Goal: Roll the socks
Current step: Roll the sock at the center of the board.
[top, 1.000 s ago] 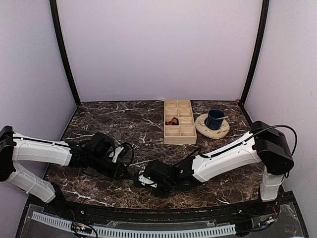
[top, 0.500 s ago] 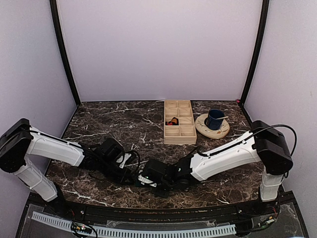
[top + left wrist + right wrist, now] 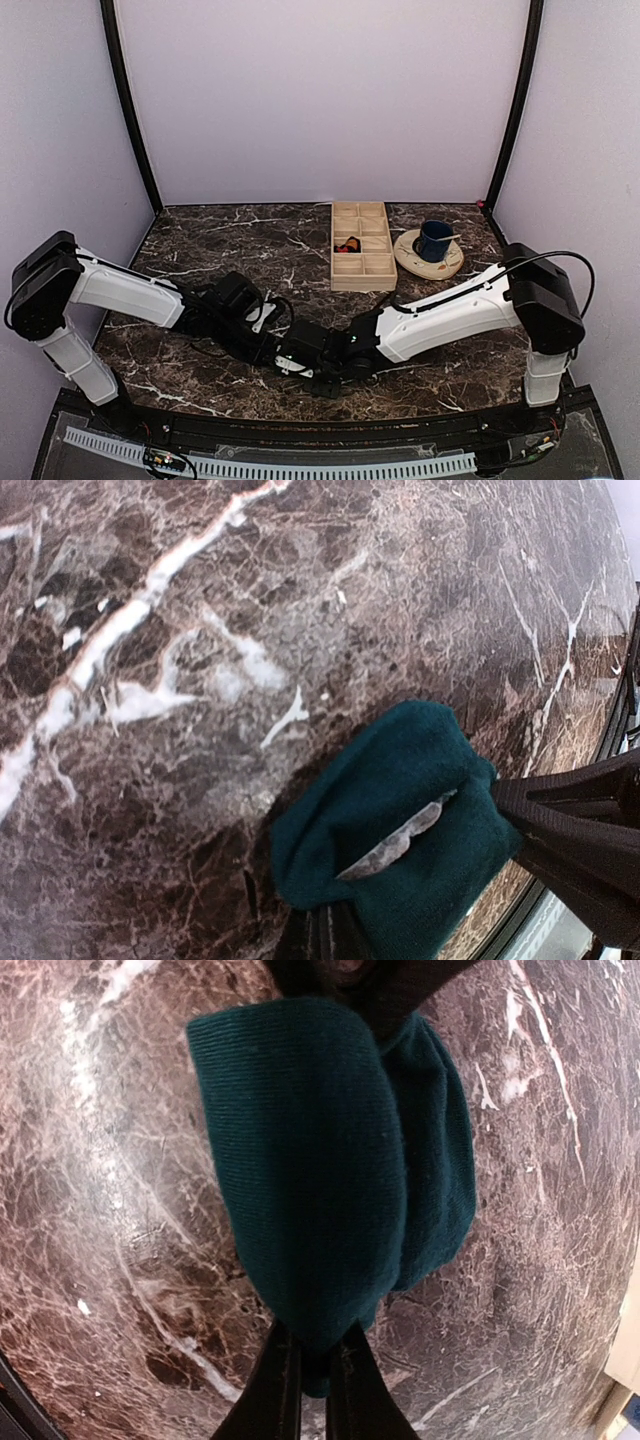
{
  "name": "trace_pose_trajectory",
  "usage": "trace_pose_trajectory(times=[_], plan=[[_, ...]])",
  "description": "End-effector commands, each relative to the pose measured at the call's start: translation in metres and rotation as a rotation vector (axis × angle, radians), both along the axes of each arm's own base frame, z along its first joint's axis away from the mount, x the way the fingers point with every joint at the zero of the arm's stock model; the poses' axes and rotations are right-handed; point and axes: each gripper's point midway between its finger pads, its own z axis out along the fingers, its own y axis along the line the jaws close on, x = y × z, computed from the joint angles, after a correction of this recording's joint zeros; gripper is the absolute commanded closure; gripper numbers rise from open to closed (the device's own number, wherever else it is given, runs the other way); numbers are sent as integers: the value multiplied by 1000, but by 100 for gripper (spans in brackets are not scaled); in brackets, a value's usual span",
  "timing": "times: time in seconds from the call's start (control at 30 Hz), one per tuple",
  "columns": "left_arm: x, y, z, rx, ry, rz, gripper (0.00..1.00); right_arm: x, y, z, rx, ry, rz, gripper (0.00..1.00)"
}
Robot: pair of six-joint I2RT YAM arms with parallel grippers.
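Left pincer (image 3: 268,338) swung rightward to near-centre worktop (image 3: 250,240), now clamped tight on teal sock (image 3: 310,1160); right pincer (image 3: 312,1360) pinching same sock from opposite end, jaws closed.

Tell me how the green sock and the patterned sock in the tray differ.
The green sock is plain teal; the patterned sock is black with red-orange. The green sock is clamped by the left gripper and right gripper; the patterned sock lies untouched in a tray compartment.

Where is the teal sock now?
Top view, front and left of centre: the teal sock is bunched between the left gripper and right gripper, both shut on it.
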Motion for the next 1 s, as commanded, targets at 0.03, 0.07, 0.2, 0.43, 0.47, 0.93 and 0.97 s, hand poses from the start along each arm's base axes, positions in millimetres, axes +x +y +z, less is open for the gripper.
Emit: trace_pose_trajectory(times=[0.03,0.07,0.2,0.43,0.47,0.93,0.97], plan=[[0,0,-10,35,5,-24,99,-5,-6,-15,-89,10,47,98],[1,-1,-10,35,3,-25,99,-4,-6,-15,-96,8,50,98],[5,-2,-10,38,-13,-23,99,-2,-6,-16,-113,4,56,97],[11,13,1,74,-73,33,92,0,-10,-23,-138,53,45,97],[12,17,4,78,-89,44,89,0,-10,-24,-139,58,43,97],[22,42,32,98,-220,137,76,6,-9,-22,-142,146,15,98],[22,44,33,96,-225,149,76,6,-9,-21,-144,153,16,98]])
